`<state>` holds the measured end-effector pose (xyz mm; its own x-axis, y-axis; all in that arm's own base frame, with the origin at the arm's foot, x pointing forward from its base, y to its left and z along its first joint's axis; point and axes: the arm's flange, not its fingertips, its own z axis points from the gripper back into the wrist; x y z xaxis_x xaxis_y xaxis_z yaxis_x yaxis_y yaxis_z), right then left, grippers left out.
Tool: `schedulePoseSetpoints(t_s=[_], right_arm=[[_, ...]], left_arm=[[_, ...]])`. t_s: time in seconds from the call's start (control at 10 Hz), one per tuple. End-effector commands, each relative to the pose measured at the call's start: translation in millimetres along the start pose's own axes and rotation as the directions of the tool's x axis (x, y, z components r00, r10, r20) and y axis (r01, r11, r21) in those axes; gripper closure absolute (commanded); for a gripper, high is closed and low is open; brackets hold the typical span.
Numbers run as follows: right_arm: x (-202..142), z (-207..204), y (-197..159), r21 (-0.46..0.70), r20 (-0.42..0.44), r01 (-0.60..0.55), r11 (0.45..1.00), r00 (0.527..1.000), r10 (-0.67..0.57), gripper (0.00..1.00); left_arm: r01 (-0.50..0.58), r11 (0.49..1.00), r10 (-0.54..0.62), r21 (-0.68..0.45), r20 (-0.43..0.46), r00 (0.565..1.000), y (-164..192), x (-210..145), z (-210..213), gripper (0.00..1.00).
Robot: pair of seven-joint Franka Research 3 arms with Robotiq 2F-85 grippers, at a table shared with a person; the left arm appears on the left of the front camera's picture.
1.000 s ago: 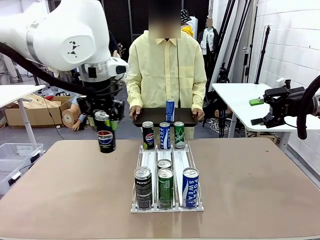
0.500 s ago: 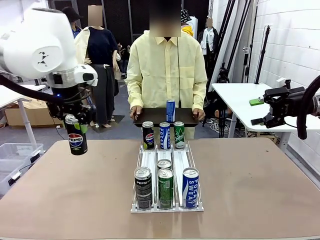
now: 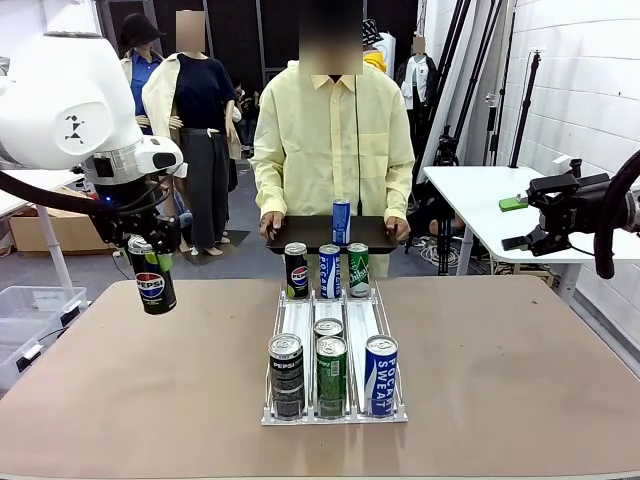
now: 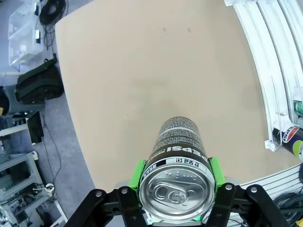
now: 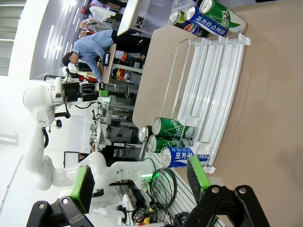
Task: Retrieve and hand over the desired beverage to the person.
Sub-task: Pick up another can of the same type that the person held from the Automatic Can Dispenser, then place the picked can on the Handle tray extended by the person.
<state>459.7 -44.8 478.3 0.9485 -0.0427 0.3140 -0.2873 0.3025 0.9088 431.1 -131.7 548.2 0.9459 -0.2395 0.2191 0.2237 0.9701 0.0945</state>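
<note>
My left gripper (image 3: 148, 243) is shut on a black Pepsi can (image 3: 153, 282), hanging upright above the table's left side. In the left wrist view the can (image 4: 179, 156) sits between the green pads (image 4: 138, 173), top toward the camera. The person (image 3: 333, 140) in a pale-yellow shirt stands at the far edge holding a black tray (image 3: 300, 234) with a blue can (image 3: 341, 220) on it. My right gripper (image 5: 141, 182) is open with nothing in it, and its arm (image 3: 570, 210) is off the table's right side.
A clear three-lane rack (image 3: 299, 318) in the table's middle holds cans: three at the far end (image 3: 329, 270), several at the near end (image 3: 332, 375). A white side table (image 3: 480, 195) stands at the right. A plastic bin (image 3: 30, 310) sits on the floor at the left.
My left arm has carried the Pepsi can leftward, from beside the rack to over the table's left side. Over the last half second it barely moved. The right arm is still.
</note>
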Motion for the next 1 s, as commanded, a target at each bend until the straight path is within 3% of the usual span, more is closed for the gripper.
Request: schedulePoseSetpoints(t_s=[0.0, 0.9], right_arm=[[-0.9, -0.9, 0.5, 0.006, 0.000, -0.001, 1.000, 1.000, 0.001, 0.00], [-0.9, -0.9, 0.5, 0.006, 0.000, -0.001, 1.000, 1.000, 0.001, 0.00]], left_arm=[[-0.012, 1.000, 0.012, 0.018, -0.004, 1.000, 1.5, -0.9, 2.5, 0.97], [-0.012, 1.000, 0.012, 0.018, -0.004, 1.000, 1.5, -0.9, 2.5, 0.97]])
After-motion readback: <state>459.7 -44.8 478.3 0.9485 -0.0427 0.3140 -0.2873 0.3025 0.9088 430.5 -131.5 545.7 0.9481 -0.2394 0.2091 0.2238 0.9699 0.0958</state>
